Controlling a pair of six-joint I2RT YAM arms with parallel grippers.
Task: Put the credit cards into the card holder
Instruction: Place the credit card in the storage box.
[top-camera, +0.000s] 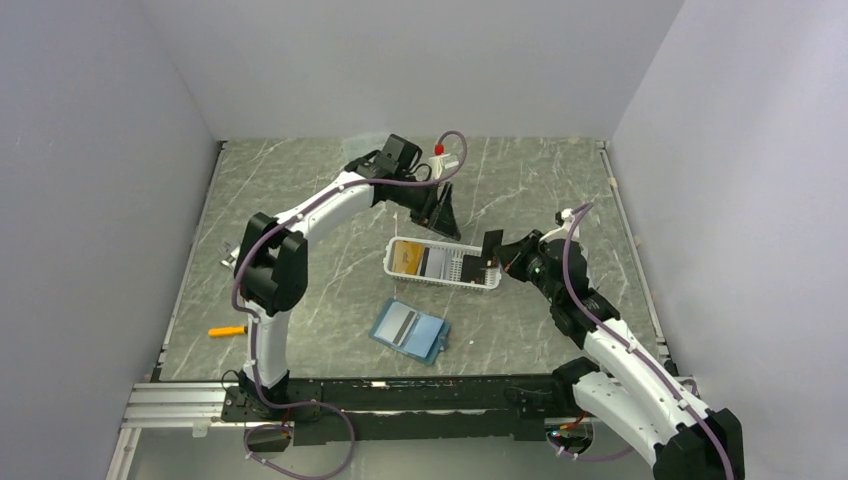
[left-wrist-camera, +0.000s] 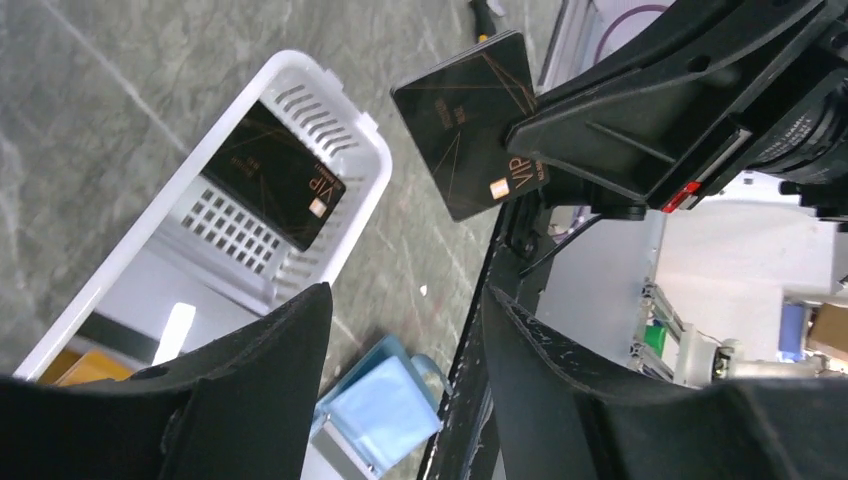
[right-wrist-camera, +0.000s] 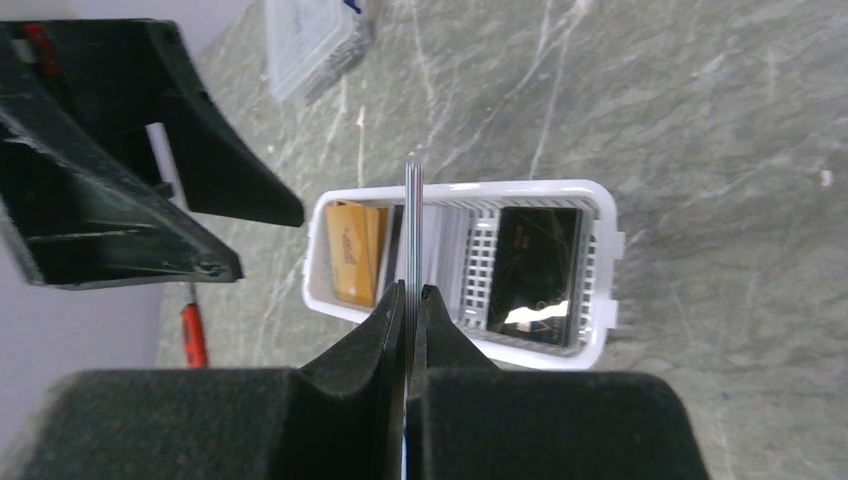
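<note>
Black card (left-wrist-camera: 470, 120) is riding clamped edge-on in your right pincer (right-wrist-camera: 411, 290) above the white basket (right-wrist-camera: 600, 260), while your left pincer (left-wrist-camera: 408, 295) is hanging opposite, jaws apart and empty. You are running early, I judge: a yellow card (right-wrist-camera: 350, 250) and a second black card (right-wrist-camera: 535, 265) are lying in the basket beyond the right pincer's tips, and the teal card holder (top-camera: 410, 330) is lying open on the base side of both pincers, one pale card (top-camera: 399, 322) on it. Grey veined tabletop (top-camera: 300, 200) is carrying it all, pale walls (top-camera: 400, 60) closing three sides.

The card holder (top-camera: 425, 338), teal-blue, lies open flat on the table (top-camera: 300, 220) near the basket (right-wrist-camera: 480, 188), a grey card (top-camera: 400, 322) on its left half. In the basket lie a yellow card (top-camera: 407, 257), pale cards (top-camera: 437, 262) and a black card (left-wrist-camera: 275, 175). A second black card (left-wrist-camera: 470, 125) is pinched on edge in the right gripper (right-wrist-camera: 411, 295).
</note>
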